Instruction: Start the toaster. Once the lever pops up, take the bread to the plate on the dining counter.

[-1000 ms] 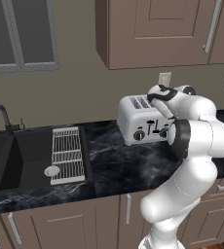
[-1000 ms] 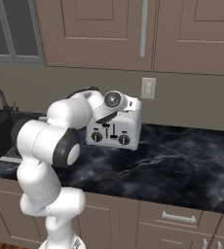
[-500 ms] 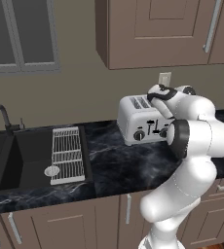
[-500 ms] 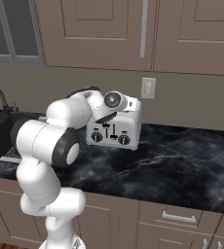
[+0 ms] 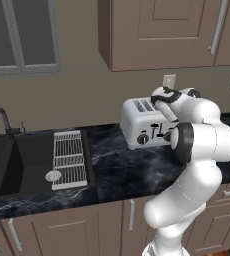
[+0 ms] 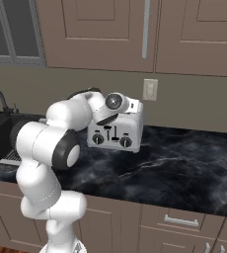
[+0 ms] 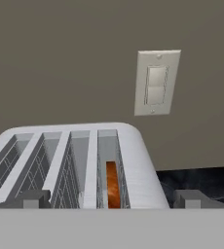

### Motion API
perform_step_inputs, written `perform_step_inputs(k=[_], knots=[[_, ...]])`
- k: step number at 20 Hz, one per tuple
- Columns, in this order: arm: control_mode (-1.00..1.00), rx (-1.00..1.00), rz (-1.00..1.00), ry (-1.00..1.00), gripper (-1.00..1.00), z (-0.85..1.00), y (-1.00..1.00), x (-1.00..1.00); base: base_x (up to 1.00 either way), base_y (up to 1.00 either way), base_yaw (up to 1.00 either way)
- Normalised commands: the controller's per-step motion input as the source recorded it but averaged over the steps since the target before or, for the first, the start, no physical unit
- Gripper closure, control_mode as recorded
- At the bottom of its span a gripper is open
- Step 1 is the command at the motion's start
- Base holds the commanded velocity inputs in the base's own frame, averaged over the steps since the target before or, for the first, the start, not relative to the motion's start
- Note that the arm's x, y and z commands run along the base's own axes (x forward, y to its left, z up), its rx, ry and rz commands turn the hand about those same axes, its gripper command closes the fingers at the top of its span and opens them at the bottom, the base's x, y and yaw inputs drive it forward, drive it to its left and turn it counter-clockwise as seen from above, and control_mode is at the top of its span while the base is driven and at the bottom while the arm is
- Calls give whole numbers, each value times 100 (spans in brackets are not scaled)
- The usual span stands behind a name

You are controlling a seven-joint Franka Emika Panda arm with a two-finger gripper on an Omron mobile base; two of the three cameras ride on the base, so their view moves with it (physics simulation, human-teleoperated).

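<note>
A: Hardly budged since the earlier look: hovered over the toaster [image 7: 133, 160] then, hovered over it at this moment too. Stayed spread wide, that claw [image 7: 113, 200], with nothing between its tips.

B: Agreed. Saw the bread [image 7: 112, 187] straight ahead of the claw and just below it, sunk deep in the slot nearest the rounded end, roughly midway between the two tips. Looked well browned at the edge.

A: Judged the step as starting the toaster, then. Found the levers [image 6: 116, 132] down on the front face, below the claw and back toward the arm, not under the tips at all.

B: So needed a shift off the top first, out over the front edge, then a drop beside the face. Best done with one tip set squarely on the small black tab and pushed straight down, not at a slant.

A: Couldn't tell which lever served the bread's slot, nor whether it already sat down. Worth checking before pressing.

B: Also worth keeping clear of the knobs beside the levers; easy to nudge with jaws that wide. Might have helped to close up a little.

A: And gently: looked light enough to slide on the dark marble bench [image 7: 201, 180], back toward the wall switch [image 7: 155, 82] beyond the claw.

B: Then back above the slot, ready for the pop.
</note>
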Motion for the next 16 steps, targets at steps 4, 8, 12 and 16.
perform_step_inputs(k=[4, 8, 12, 16], knots=[[-100, 0, 0, 0, -100, 0, 0, 0, 0, 0, 0], [-100, 0, 0, 0, -100, 0, 0, 0, 0, 0, 0], [-100, 0, 0, 0, -100, 0, 0, 0, 0, 0, 0], [-100, 0, 0, 0, -100, 0, 0, 0, 0, 0, 0]])
